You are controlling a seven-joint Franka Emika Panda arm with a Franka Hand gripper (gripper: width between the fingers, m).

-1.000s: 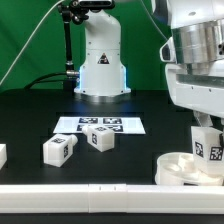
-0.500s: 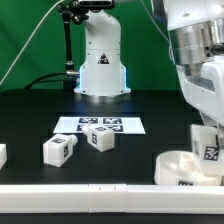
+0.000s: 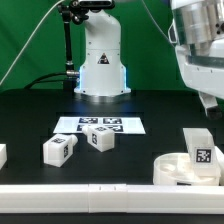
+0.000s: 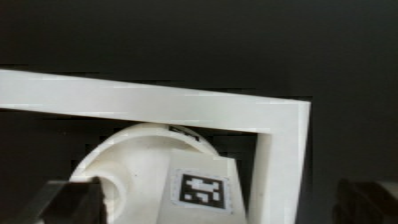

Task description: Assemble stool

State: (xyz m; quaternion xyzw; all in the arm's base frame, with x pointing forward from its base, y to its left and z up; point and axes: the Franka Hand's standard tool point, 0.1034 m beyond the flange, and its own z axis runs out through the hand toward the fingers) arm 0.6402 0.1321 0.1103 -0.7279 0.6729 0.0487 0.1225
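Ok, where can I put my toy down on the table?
Bare table lies between the loose legs and the seat, and on the exterior view's left behind the legs. It is crowded around the marker board and at the seat, where a leg stands.

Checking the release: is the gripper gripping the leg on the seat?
No, the gripper hangs open above the leg, clear of it.

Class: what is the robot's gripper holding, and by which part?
Nothing. The open gripper hangs clear above the chunky white plastic leg on the round white seat.
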